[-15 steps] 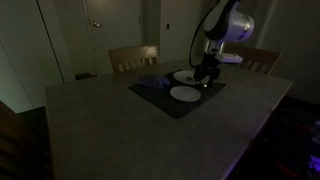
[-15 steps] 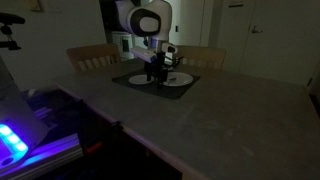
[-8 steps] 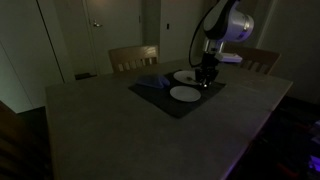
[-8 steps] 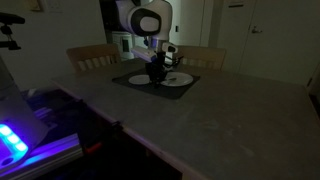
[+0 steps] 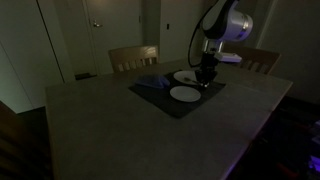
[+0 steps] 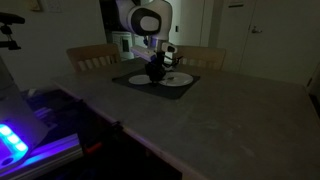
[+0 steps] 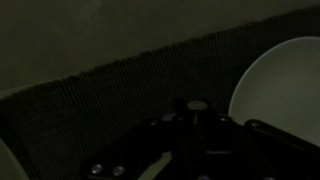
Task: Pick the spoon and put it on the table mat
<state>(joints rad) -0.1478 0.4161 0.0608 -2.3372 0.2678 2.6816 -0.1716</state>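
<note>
The dark table mat lies at the far side of the table and carries two white plates. My gripper is down low on the mat between the plates, jaws drawn together. In the wrist view the gripper holds a small pale rounded tip with a thin stem, which looks like the spoon. It is over the woven mat, beside a plate. The scene is very dark, and the rest of the spoon is hidden in that view.
A large grey table spreads toward the camera. Two wooden chairs stand behind it. Bare table past the mat's edge shows at the wrist view's lower left corner. Equipment glowing blue sits off the near table edge.
The jaws have closed from wide open to shut over the mat. The arm has stayed in nearly the same place between the plates.
</note>
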